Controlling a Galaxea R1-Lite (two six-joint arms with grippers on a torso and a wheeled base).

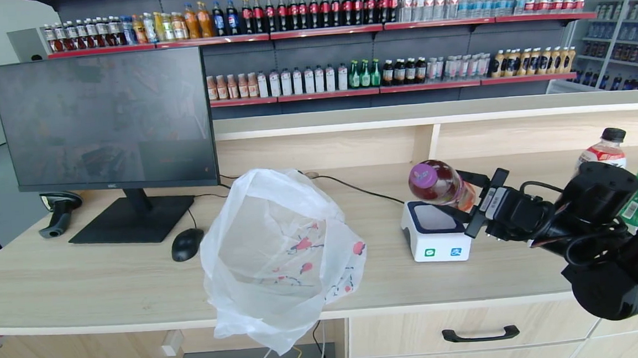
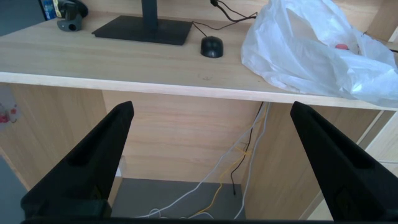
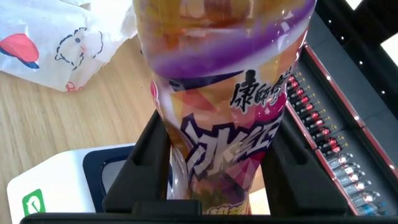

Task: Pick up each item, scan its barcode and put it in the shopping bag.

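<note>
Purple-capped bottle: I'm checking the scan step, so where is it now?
In the head view, the purple-capped bottle lies sideways in the right gripper, just above the white scanner, right of the shopping bag.

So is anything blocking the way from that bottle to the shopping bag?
Nothing visible. The bottle, held in the right pincer over the scanner, has only bare counter before the bag.

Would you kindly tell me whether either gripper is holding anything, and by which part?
The right gripper holds the purple-capped bottle by its labelled lower body, away from the cap, above the scanner. The left gripper is open and empty.
</note>
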